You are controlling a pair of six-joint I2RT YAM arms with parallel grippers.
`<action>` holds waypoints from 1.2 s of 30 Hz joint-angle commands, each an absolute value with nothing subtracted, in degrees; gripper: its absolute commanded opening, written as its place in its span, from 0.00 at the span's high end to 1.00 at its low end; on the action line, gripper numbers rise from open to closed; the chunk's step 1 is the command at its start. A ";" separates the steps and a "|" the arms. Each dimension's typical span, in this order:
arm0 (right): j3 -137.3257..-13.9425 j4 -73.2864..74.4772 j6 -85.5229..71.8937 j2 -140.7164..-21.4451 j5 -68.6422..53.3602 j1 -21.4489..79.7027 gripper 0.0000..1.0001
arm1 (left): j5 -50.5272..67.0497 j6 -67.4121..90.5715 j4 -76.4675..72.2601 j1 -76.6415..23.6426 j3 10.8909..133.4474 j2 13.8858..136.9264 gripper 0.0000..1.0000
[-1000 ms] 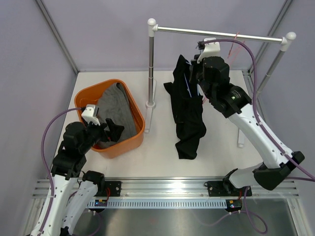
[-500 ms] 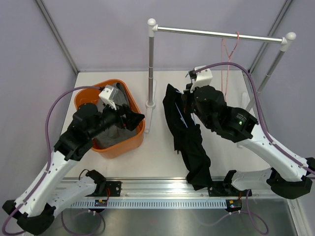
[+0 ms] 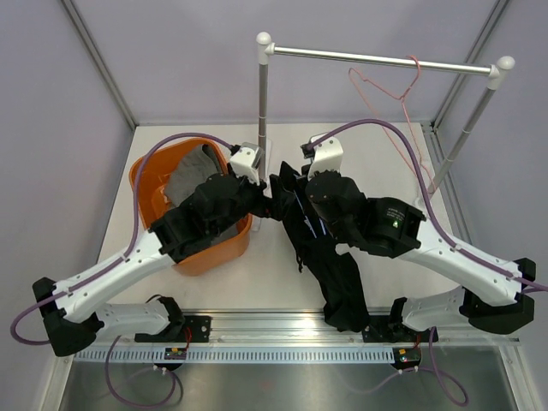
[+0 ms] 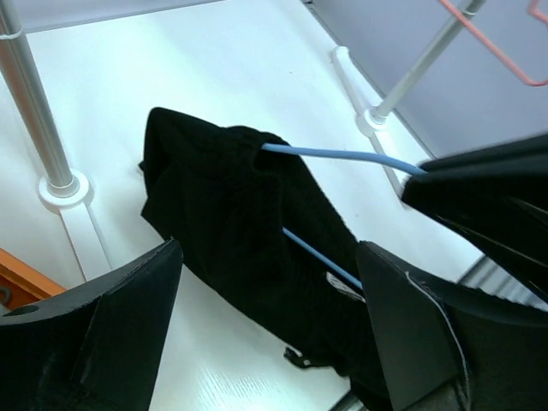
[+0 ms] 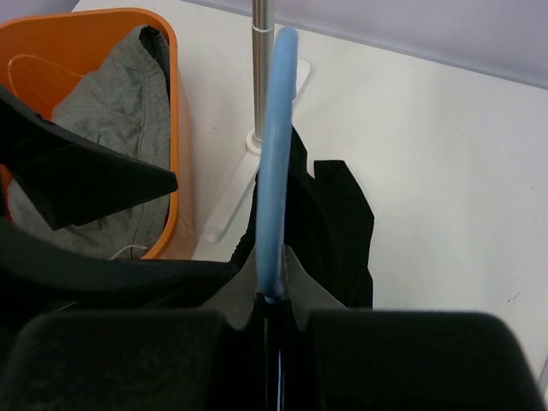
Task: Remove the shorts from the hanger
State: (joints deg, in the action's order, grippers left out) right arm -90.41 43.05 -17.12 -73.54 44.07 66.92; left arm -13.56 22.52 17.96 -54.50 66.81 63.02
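The black shorts (image 3: pixel 330 261) hang on a blue hanger (image 3: pixel 303 208) over the table's middle and trail toward the front rail. My right gripper (image 3: pixel 300 199) is shut on the blue hanger (image 5: pixel 276 171); in the right wrist view the black shorts (image 5: pixel 330 223) hang just beyond the right gripper (image 5: pixel 274 295). My left gripper (image 3: pixel 267 204) is open, just left of the shorts' top edge. In the left wrist view the black shorts (image 4: pixel 231 223) and the hanger (image 4: pixel 342 156) lie ahead of the spread left gripper (image 4: pixel 270 342). The grey shorts (image 3: pixel 195 175) lie in the orange basket (image 3: pixel 145 171).
A metal clothes rail (image 3: pixel 377 58) on two posts stands at the back, with an empty pink hanger (image 3: pixel 385 86) on it. The left post's base (image 3: pixel 261 181) is beside the basket (image 5: pixel 175 128). Grey walls close off the back and sides.
My right arm has carried the hanger and black shorts off the rail, down and left. My left arm has risen from the basket and reached right toward the shorts. The pink hanger swings.
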 commanded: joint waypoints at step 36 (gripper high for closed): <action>-95.01 47.89 -21.00 -66.80 46.93 74.35 1.00 | -33.75 22.50 7.03 -45.53 79.89 85.69 1.00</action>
State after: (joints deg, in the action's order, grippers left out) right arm -91.90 46.28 -18.46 -69.10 47.11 72.27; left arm -28.75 23.88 10.70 -48.07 76.18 83.72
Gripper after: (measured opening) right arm 0.068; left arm 0.023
